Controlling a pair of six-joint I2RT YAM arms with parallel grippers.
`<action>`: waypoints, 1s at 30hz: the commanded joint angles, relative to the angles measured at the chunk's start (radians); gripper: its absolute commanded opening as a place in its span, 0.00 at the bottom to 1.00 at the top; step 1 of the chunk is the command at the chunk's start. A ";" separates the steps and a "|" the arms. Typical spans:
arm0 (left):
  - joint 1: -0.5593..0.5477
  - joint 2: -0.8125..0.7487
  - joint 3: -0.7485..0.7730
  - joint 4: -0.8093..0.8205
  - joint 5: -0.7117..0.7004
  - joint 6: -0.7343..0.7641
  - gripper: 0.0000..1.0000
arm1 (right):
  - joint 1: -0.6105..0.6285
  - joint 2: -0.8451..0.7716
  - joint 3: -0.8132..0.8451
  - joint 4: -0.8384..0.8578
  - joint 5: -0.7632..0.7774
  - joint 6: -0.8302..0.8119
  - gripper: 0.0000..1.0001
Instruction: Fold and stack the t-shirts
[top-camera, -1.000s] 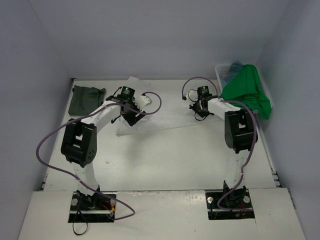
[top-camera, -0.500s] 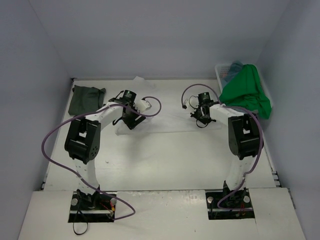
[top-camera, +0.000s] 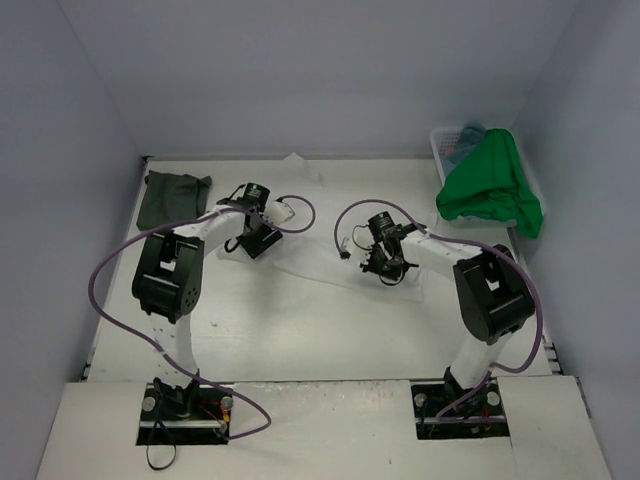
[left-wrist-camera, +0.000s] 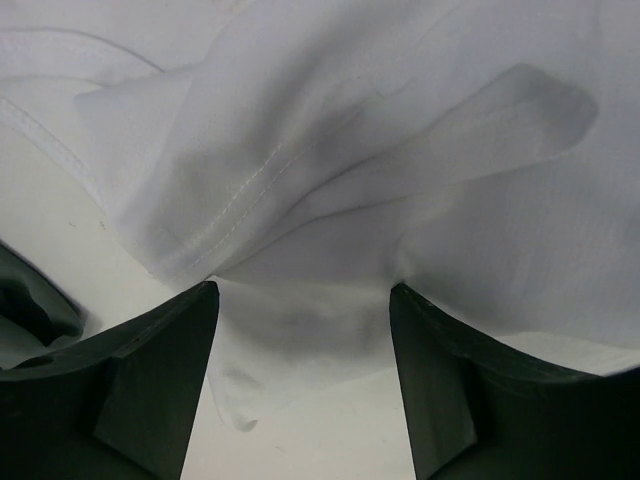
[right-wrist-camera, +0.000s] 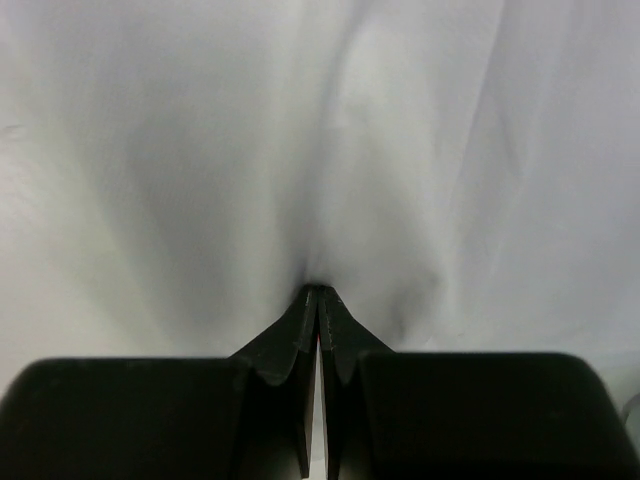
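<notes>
The white shirt (top-camera: 320, 252) lay rumpled across the middle of the table (top-camera: 300, 340), reaching from the left gripper (top-camera: 256, 240) to the right gripper (top-camera: 386, 266). The right jaws were closed tight, with a small pucker of white cloth caught at their tips. The left jaws stood wide apart over a bunched seam and gripped nothing. The dark shirt (top-camera: 172, 198) sat folded at the far left corner. The green shirt (top-camera: 490, 185) hung over the basket (top-camera: 441, 142) at the far right corner, with the teal shirt (top-camera: 472, 132) just showing inside it.

With only one side held, a pull from the right arm would probably drag the shirt askew instead of spreading it. That pinch looked thin and could slip free. If the left jaws closed where they hung, they might take several layers at once and set a crooked fold. A sweep towards the far left corner could also knock the dark shirt out of shape.

The near half of the table lay bare and gave the best room for folding; the far edge and both side edges sat close to walls
</notes>
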 joint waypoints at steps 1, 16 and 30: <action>0.037 0.008 0.020 -0.034 -0.016 -0.013 0.63 | 0.049 -0.054 -0.041 -0.091 -0.024 0.005 0.00; 0.072 -0.230 -0.097 -0.290 0.090 0.103 0.63 | 0.064 -0.156 -0.171 -0.122 -0.005 -0.012 0.00; 0.144 -0.440 -0.022 -0.413 0.209 0.088 0.63 | 0.061 -0.291 -0.092 -0.126 -0.044 0.049 0.40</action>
